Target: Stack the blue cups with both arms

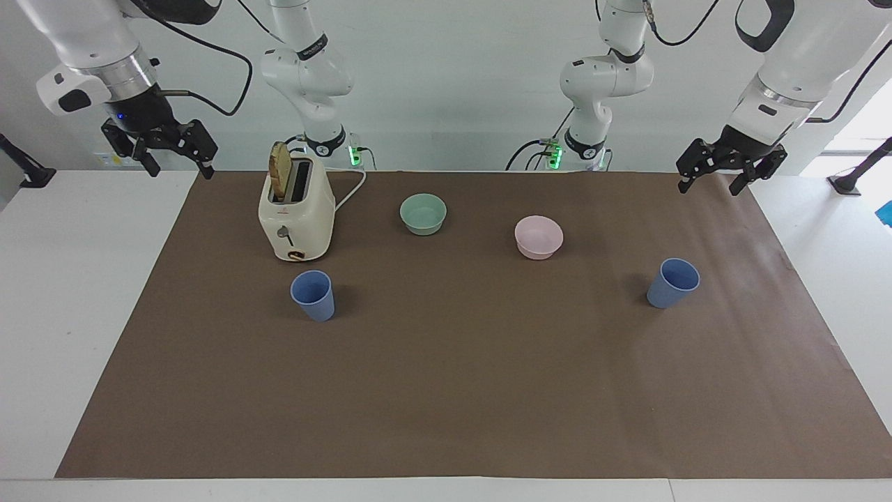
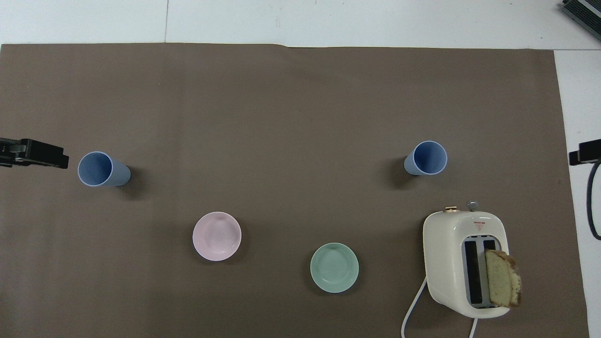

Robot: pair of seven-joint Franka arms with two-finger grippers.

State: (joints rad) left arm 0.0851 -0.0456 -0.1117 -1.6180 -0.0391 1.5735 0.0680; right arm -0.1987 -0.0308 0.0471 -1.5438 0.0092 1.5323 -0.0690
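Note:
Two blue cups stand upright and apart on the brown mat (image 1: 446, 390). One blue cup (image 1: 313, 295) is toward the right arm's end, just farther from the robots than the toaster; it also shows in the overhead view (image 2: 426, 158). The other blue cup (image 1: 673, 282) is toward the left arm's end and shows in the overhead view (image 2: 98, 169). My left gripper (image 1: 709, 187) hangs open and empty, raised over the mat's corner at its own end; its tip shows in the overhead view (image 2: 33, 154). My right gripper (image 1: 180, 171) hangs open and empty over the mat's edge at its end, and shows in the overhead view (image 2: 584, 151).
A cream toaster (image 1: 296, 216) with a slice of bread (image 1: 280, 171) sticking up stands nearer to the robots than the cup at the right arm's end. A mint-green bowl (image 1: 423, 213) and a pink bowl (image 1: 539, 237) sit between the cups, nearer to the robots.

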